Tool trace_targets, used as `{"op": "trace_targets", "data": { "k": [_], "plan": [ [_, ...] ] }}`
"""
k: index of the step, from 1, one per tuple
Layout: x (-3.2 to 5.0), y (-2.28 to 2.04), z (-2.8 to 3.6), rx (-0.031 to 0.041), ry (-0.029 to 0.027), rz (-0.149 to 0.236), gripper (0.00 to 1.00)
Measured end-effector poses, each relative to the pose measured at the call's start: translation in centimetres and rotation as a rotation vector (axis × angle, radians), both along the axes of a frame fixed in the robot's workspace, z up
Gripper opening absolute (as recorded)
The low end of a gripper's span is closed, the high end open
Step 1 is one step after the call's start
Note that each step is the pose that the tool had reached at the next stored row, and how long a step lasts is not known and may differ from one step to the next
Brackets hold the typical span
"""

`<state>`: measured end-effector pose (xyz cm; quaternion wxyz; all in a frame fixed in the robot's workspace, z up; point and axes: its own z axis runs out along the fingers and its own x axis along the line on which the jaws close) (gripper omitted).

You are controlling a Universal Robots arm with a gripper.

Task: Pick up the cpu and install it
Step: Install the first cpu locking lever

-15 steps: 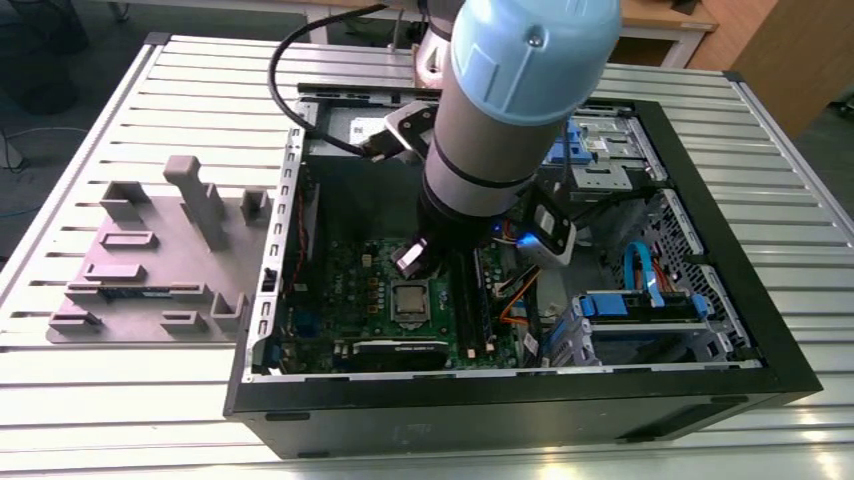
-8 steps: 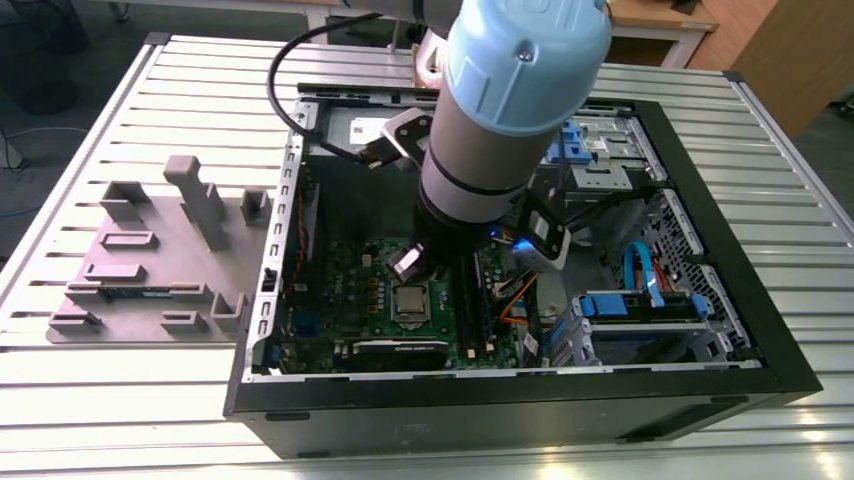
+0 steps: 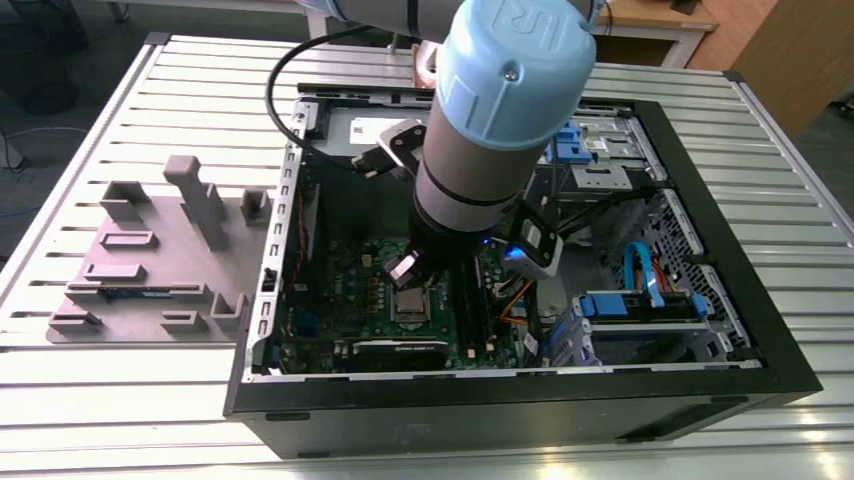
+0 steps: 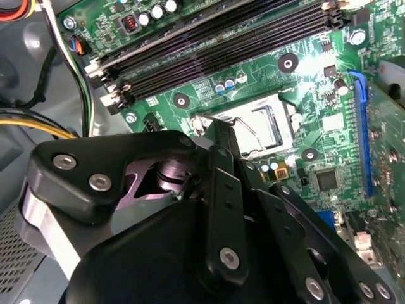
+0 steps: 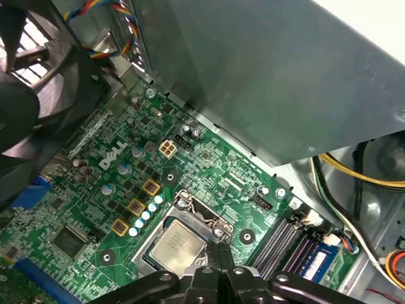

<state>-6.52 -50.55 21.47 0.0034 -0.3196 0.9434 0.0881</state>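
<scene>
- While the hand [image 5: 215, 269] hovers right above the socket, its fingers are pressed together, pinching nothing.
- The cpu [image 5: 177, 244] sits flat in the green board [image 5: 209, 183].

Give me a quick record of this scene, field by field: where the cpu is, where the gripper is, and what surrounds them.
cpu: pale silver chip lying in the socket on the green board
socket frame: metal frame around the chip
gripper: directly over the socket, next to the chip's edge
board: green motherboard inside the open computer case
memory slots: black slots beside the socket
outside case: grey fixture tray on the slatted table, at the exterior view's left
</scene>
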Motion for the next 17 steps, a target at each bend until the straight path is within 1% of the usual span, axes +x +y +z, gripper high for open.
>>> {"op": "trace_targets", "data": {
  "k": [5,17],
  "plan": [
    [-0.01,-0.04,-0.45,-0.0005,0.0002,-0.004,0.11],
    [-0.01,-0.09,-0.54,-0.0004,0.0000,-0.004,0.11]
  ]
}}
